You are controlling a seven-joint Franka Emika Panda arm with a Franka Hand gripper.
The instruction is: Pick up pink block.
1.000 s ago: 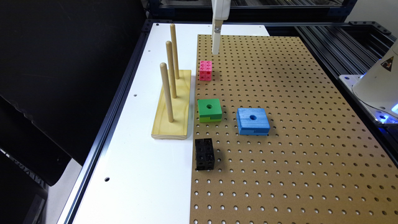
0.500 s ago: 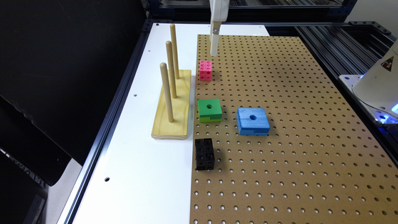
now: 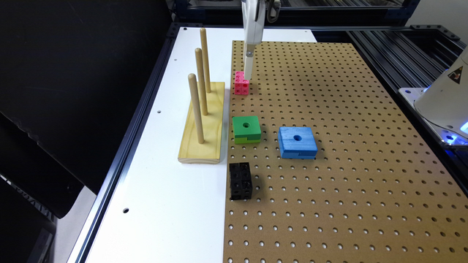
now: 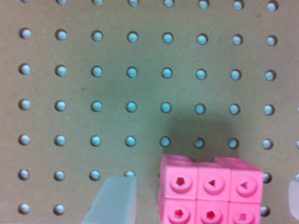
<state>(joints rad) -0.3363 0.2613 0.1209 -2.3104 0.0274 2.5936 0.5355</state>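
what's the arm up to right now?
The Panda arm is going for the pink block at the far end of the pegboard. In the exterior view the gripper is right at the block, and the wrist view shows open fingers on either side of the block without contact, so nothing is grasped or lifted yet. The green block, blue block, black block and wooden peg stand sit untouched.

Black curtain (image 3: pixel 73 73) beside white table (image 3: pixel 164 204)
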